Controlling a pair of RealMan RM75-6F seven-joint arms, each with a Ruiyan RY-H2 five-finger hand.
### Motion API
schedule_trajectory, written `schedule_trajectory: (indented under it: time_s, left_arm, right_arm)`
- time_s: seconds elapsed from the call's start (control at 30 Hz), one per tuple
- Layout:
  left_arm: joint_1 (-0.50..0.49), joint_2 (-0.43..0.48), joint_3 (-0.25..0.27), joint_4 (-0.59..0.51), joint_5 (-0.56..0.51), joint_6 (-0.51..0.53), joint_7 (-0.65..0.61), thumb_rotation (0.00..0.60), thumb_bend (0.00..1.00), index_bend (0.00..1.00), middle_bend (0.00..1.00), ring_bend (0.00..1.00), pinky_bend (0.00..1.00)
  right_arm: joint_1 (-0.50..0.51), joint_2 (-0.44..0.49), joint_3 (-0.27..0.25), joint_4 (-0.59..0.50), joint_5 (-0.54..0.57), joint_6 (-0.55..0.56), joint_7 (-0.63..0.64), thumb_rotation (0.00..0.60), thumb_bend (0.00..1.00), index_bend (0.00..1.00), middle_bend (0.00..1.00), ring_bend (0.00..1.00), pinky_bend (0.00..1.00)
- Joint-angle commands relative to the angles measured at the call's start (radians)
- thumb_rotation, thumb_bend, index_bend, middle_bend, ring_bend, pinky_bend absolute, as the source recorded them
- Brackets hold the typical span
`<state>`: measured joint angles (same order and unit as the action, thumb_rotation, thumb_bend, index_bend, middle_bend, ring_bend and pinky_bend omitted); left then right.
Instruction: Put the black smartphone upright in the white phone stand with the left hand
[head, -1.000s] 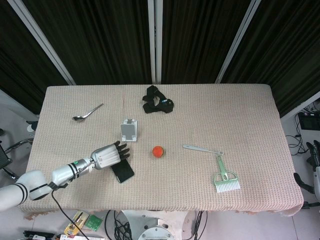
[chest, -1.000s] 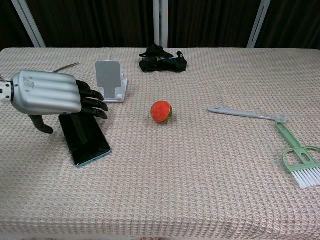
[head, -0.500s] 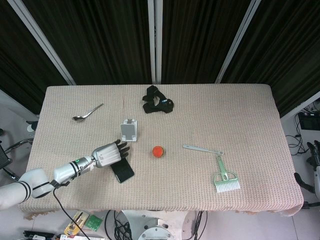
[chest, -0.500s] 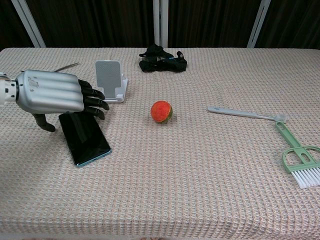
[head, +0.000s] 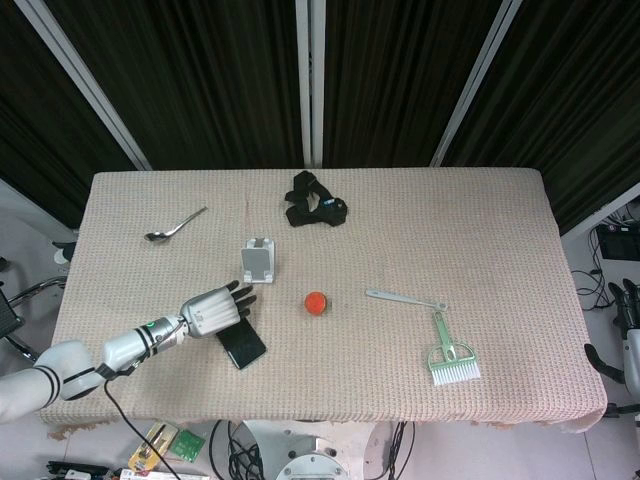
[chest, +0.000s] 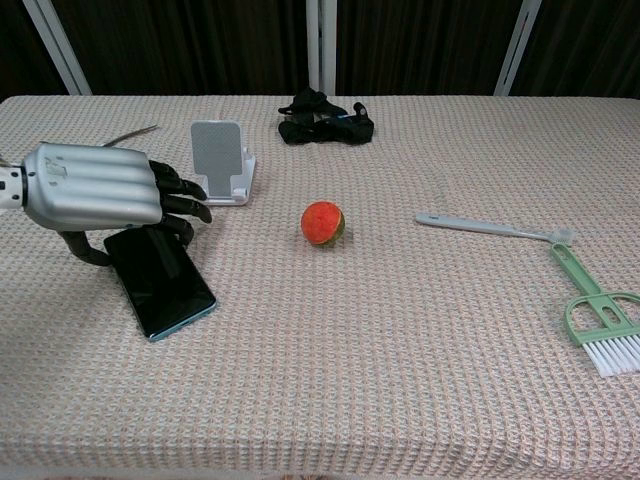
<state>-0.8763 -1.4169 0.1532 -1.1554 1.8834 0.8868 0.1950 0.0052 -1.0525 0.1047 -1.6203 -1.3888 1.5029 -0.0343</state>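
Beige cloth table (chest: 400, 400); orange ball (chest: 323, 222) right of white phone stand (chest: 222, 160).

Bright, even overhead light; sharp focus

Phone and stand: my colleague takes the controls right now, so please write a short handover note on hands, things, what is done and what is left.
Left hand: over the far end of the phone, fingers curled above it, thumb down at its left edge; a firm grip cannot be confirmed.
Right hand: only just showing at the picture's edge, off the table; its state cannot be told.
Phone: flat or nearly so on the cloth, screen up, in front of the stand.
Stand: upright and empty.
Done: the reach to the phone.
Left: secure the grip, lift, turn the phone upright, seat it in the stand.
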Motion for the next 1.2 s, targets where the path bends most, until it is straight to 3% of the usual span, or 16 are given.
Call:
schedule_trajectory:
  time_s: [0.03, 0.2, 0.67, 1.2]
  left_arm:
    - [0.007, -0.002, 0.006, 0.006, -0.004, 0.020, -0.016, 0.600, 0.22, 0.45, 0.19, 0.10, 0.25]
    - [0.026, -0.008, 0.008, 0.027, -0.013, 0.063, -0.041, 0.600, 0.30, 0.46, 0.33, 0.18, 0.30]
    - [0.090, -0.004, 0.012, 0.094, -0.027, 0.208, -0.117, 0.600, 0.39, 0.48, 0.53, 0.37, 0.47]
    - [0.115, 0.104, -0.022, -0.037, -0.107, 0.228, -0.205, 0.600, 0.41, 0.49, 0.55, 0.40, 0.48]
  right_arm:
    - [0.002, -0.001, 0.000, -0.003, 0.001, -0.003, -0.004, 0.600, 0.18, 0.00, 0.00, 0.00, 0.00]
    - [0.004, -0.001, -0.001, -0.008, 0.000, -0.006, -0.012, 0.600, 0.18, 0.00, 0.00, 0.00, 0.00]
    - [0.009, -0.001, -0.004, -0.015, 0.005, -0.018, -0.023, 0.600, 0.18, 0.00, 0.00, 0.00, 0.00]
    - [0.011, -0.005, -0.006, -0.007, 0.005, -0.022, -0.018, 0.600, 0.18, 0.00, 0.00, 0.00, 0.00]
